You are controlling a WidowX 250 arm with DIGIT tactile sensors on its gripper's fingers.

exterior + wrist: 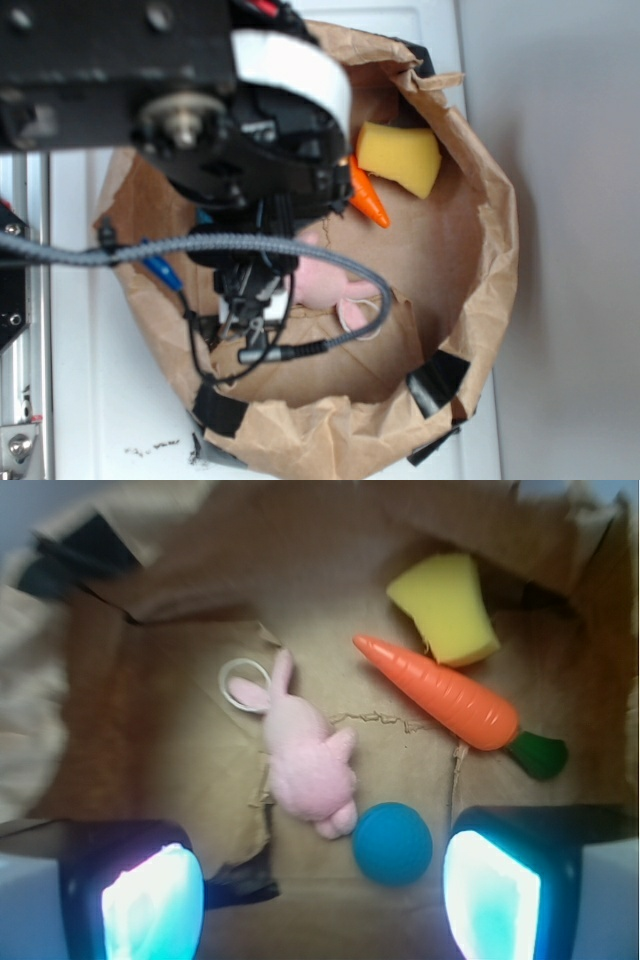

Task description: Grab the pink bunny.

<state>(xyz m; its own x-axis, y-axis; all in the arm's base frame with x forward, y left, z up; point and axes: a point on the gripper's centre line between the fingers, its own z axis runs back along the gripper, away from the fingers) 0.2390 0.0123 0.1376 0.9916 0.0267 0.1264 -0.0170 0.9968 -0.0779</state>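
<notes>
Pink bunny [308, 760] lies mid paper bag [90, 780] floor. Teal ball [392, 843] touching its lower end; carrot [440, 692] and yellow sponge [445, 608] beyond. 1 each. Gripper [320, 900] fingers spread, empty, above.

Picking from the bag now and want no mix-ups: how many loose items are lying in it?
4. Pink bunny mid-floor; teal ball beside its lower end; carrot to the right; yellow sponge above the carrot. Bag folds could hide more.

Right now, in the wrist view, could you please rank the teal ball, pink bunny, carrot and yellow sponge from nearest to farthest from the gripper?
1. Teal ball, just ahead of the open gripper.
2. Pink bunny, ahead, slightly left.
3. Carrot, ahead right.
4. Yellow sponge, far right corner.
</notes>
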